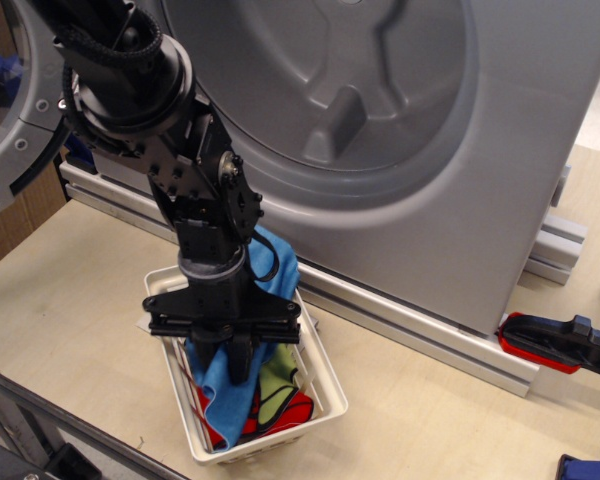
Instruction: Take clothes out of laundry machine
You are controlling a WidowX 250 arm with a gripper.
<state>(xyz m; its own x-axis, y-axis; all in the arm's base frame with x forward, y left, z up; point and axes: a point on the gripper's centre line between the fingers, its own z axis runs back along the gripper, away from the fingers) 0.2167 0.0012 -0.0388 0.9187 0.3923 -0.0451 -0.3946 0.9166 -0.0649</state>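
Note:
The royal-blue cloth hangs from my gripper down into the white lattice basket, with its upper part draped up behind the wrist over the basket's back rim. The fingers are pressed together into one dark stub, shut on the cloth, low inside the basket. The grey laundry machine stands behind, with its round ribbed drum mouth open and no cloth showing in it. The porthole door is swung open at the left.
A red and light-green garment lies in the basket under the blue cloth. Aluminium rails run along the machine's base. A red-and-black clamp lies at the right. A dark frame bar crosses the front left.

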